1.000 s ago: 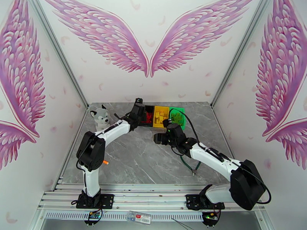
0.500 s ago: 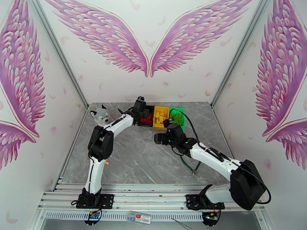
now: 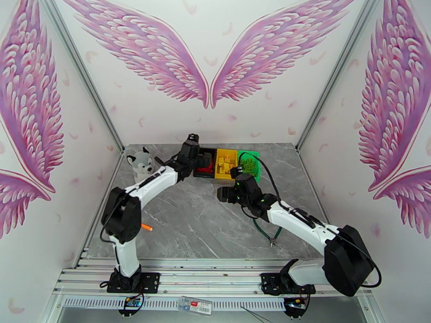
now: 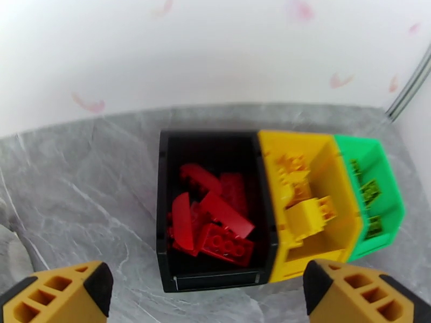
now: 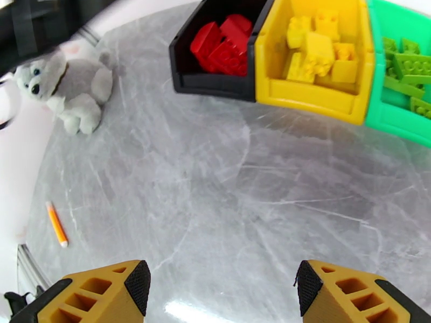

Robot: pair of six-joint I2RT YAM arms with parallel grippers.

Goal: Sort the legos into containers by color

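- Legos (image 5: 318, 49): three lots by colour, each lying inside one bin of the joined row at the far edge of the table (image 5: 215, 184)
- Red legos (image 4: 215, 224): loose heap in the black bin (image 4: 161, 211), left end of the row
- Yellow legos (image 4: 304, 211): piled in the yellow bin (image 4: 318, 257), middle of the row, touching the black bin on its left
- Green legos (image 4: 372, 192): several in the green bin (image 4: 396, 211), right end of the row
- Left gripper (image 4: 207, 289): fingers spread wide apart, nothing between them; poised above the near side of the black bin
- Right gripper (image 5: 221, 286): fingers apart, nothing held; over bare table on the near side of the bins, clear of them
- Plush husky (image 5: 64, 87): sits at the far left of the table, left of the black bin and apart from it
- Orange peg (image 5: 56, 224): lies flat on the table at the near left, well apart from the bins
- Back wall (image 3: 210, 125): white, painted with a pair of pink wings
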